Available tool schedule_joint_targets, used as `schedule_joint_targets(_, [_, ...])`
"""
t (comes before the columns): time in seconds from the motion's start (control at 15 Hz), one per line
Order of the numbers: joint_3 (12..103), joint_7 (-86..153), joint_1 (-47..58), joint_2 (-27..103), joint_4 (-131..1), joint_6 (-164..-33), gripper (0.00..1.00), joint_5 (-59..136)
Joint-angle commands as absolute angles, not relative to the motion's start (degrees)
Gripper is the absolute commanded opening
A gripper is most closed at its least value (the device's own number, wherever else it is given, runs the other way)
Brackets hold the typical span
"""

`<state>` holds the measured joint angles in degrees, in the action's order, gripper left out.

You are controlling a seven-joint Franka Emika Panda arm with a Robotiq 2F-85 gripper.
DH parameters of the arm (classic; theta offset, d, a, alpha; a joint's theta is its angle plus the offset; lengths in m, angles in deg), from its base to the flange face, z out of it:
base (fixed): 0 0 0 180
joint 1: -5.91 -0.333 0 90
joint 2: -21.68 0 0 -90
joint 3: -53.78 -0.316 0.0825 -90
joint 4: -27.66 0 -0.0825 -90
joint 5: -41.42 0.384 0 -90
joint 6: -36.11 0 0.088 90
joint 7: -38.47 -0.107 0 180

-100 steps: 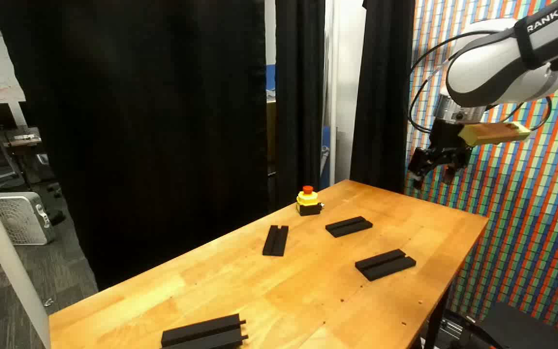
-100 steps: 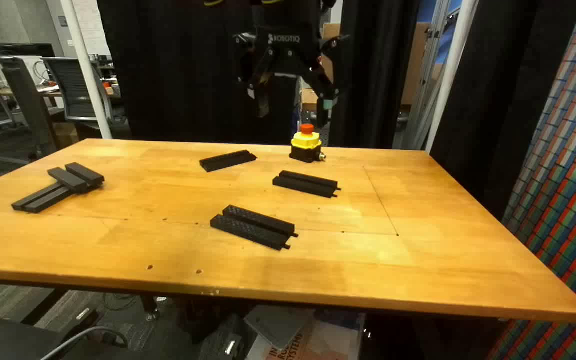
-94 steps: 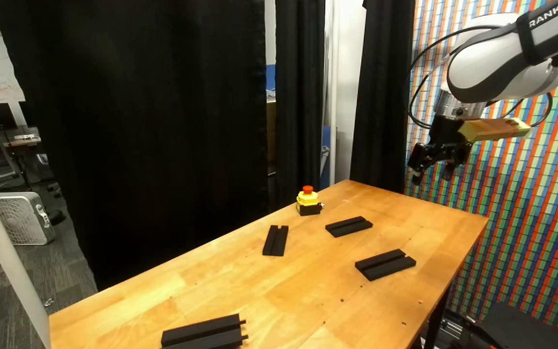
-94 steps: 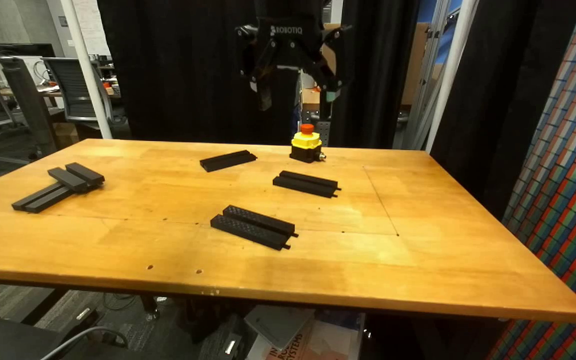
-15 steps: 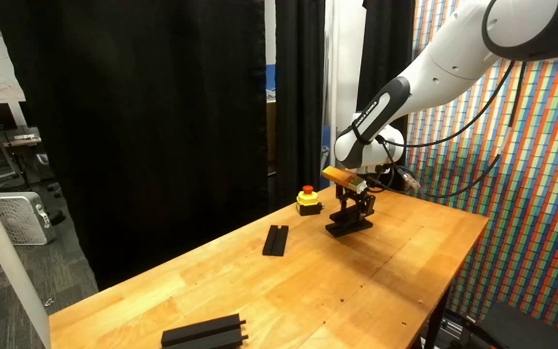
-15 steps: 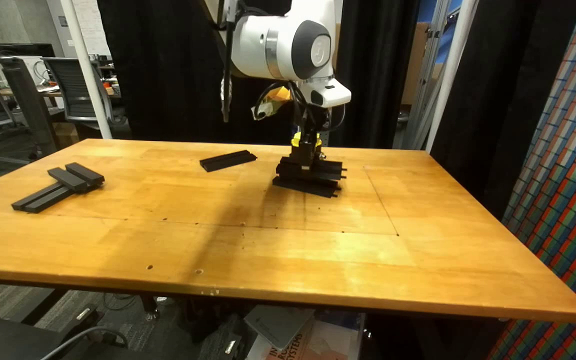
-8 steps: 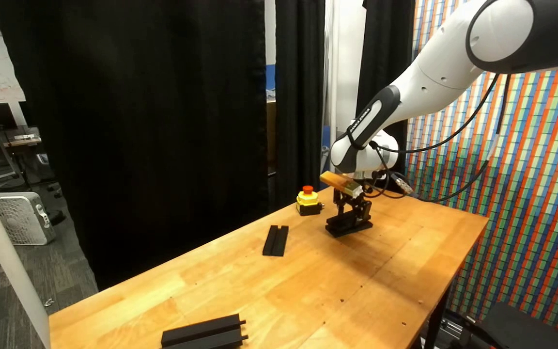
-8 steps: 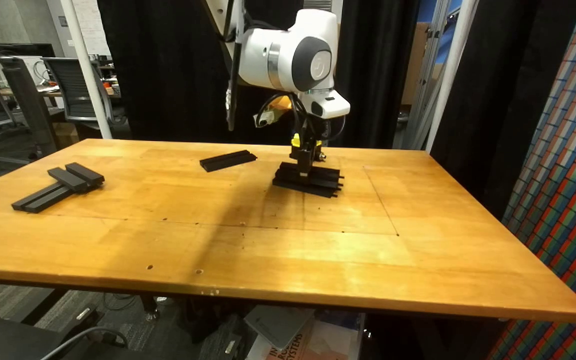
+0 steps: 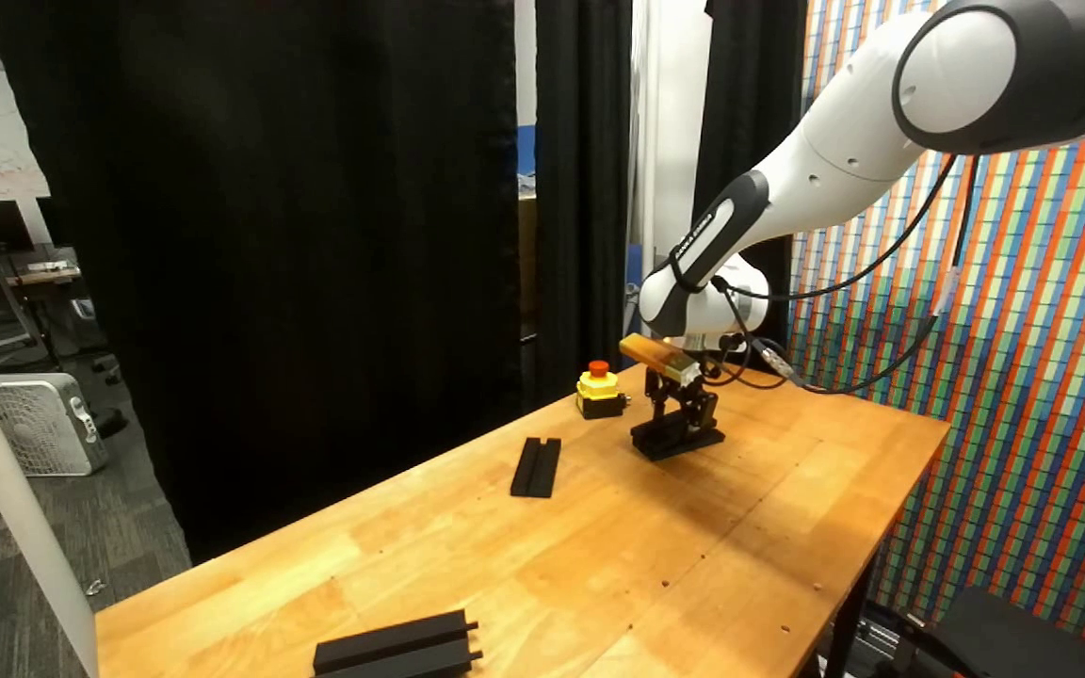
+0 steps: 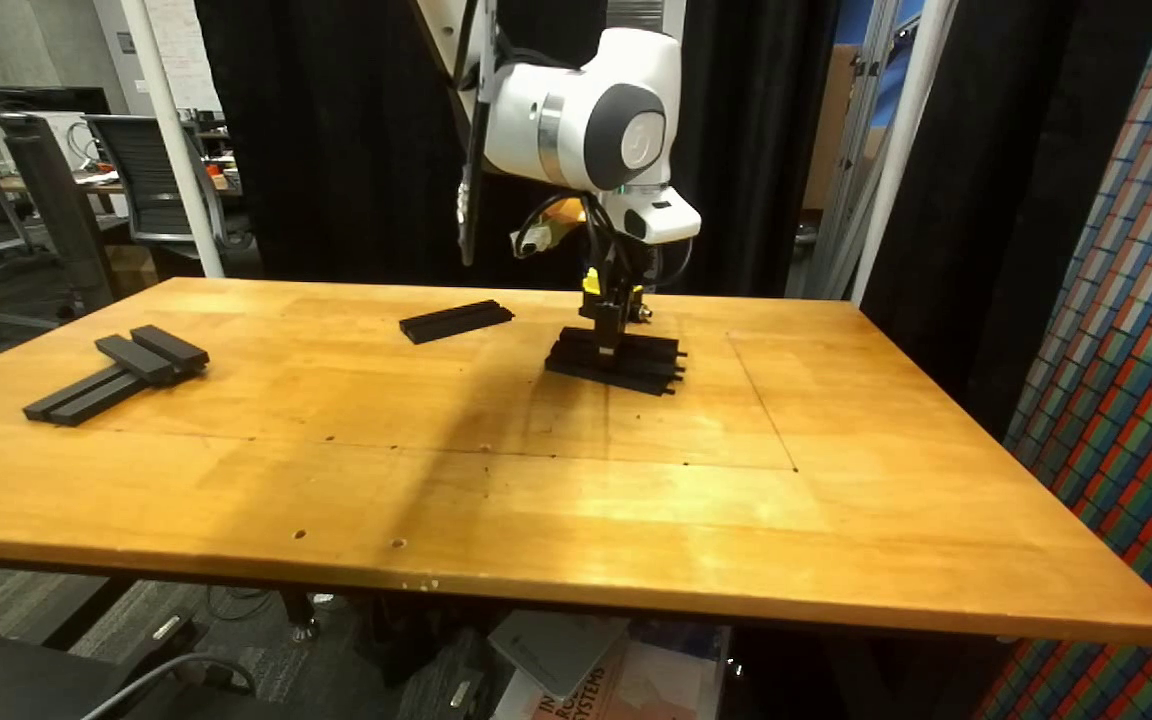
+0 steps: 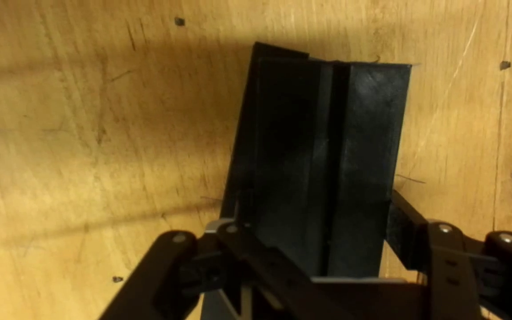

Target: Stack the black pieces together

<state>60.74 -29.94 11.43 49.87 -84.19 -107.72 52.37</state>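
1 black piece [image 11: 318, 160], clasped by the hand [image 11: 318, 212], overlaps a lower piece [image 11: 245, 140], edges askew, open tabletop [image 11: 456, 133] alongside.

The upper block [image 11: 366, 133], black and grooved lengthwise, lies on the lower block [image 11: 246, 133] — slightly askew. A third block [image 10: 456, 322] lies flat, apart — well off, a crossed pair [image 10: 136, 358].

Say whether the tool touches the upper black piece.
Touching: in the wrist view, a finger of the tool meets the upper black piece along its long edge, no gap showing.

Black pieces [image 10: 456, 322]: matt plastic. Table [image 11: 82, 169]: grained wood.
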Motion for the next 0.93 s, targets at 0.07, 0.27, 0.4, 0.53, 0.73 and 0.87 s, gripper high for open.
schedule_joint_targets(0.07, [60.75, -28.58, 11.61, 51.19, -81.92, -105.75, 0.47, 54.88])
schedule_joint_targets(0.27, [61.04, -29.40, 11.30, 50.85, -82.41, -105.38, 0.47, 55.10])
schedule_joint_targets(0.4, [60.91, -29.55, 11.34, 50.76, -82.62, -105.30, 0.47, 55.61])
schedule_joint_targets(0.53, [60.96, -29.93, 11.28, 50.43, -83.04, -105.28, 0.47, 56.10])
schedule_joint_targets(0.73, [61.78, -32.18, 10.58, 49.64, -83.85, -105.32, 0.47, 55.81])
schedule_joint_targets(0.87, [62.17, -34.12, 10.21, 49.25, -84.40, -105.66, 0.47, 55.52])
